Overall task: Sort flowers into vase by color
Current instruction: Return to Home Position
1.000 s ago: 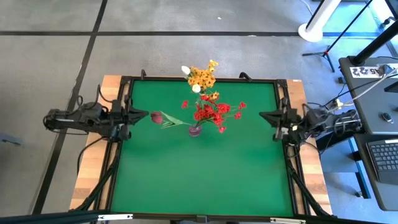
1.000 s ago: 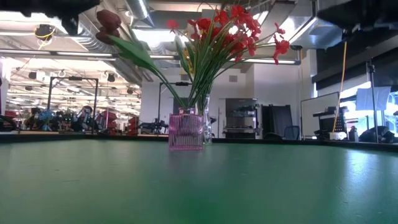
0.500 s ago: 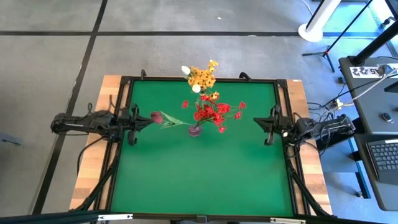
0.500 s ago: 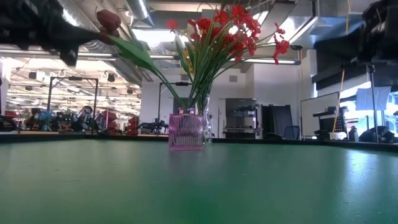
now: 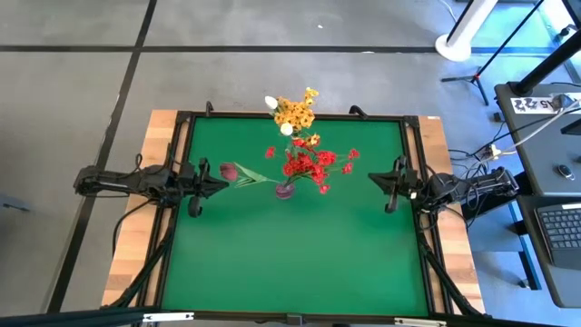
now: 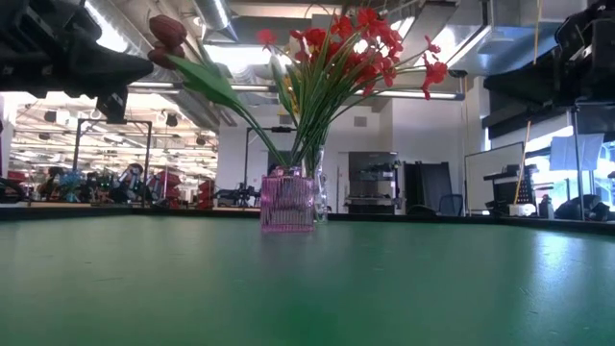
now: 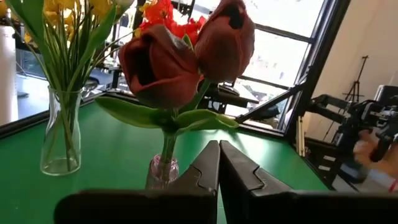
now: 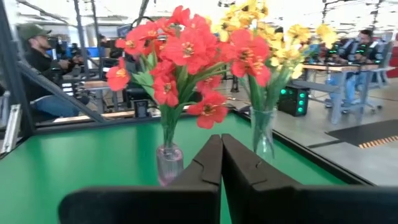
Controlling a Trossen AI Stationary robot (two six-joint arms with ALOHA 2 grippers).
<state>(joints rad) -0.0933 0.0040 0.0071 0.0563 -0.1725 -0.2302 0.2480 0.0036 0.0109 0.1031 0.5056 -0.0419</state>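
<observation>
A small pink ribbed vase [image 5: 284,190] [image 6: 287,200] stands mid-table and holds red blossom clusters [image 5: 313,163] [image 8: 180,50] and two dark red buds [image 5: 229,170] [image 7: 186,62], which lean toward the table's left. A clear vase [image 7: 61,134] [image 8: 262,130] near the far edge holds yellow-orange clusters [image 5: 295,113] and white buds. My left gripper [image 5: 221,178] [image 7: 219,165] is shut and hovers just left of the dark red buds. My right gripper [image 5: 372,179] [image 8: 221,158] is shut too and hovers right of the pink vase. Both grippers point at the vase.
The green mat [image 5: 290,263] is framed by a dark rail [image 5: 177,209] on a wooden table. Open mat lies between the vases and the near edge. People sit in the room beyond the table [image 8: 37,68].
Both arms have come down and moved a little toward the near edge. The left gripper has edged toward the dark red buds, the right gripper toward the pink vase. The flowers and vases have stayed still.
</observation>
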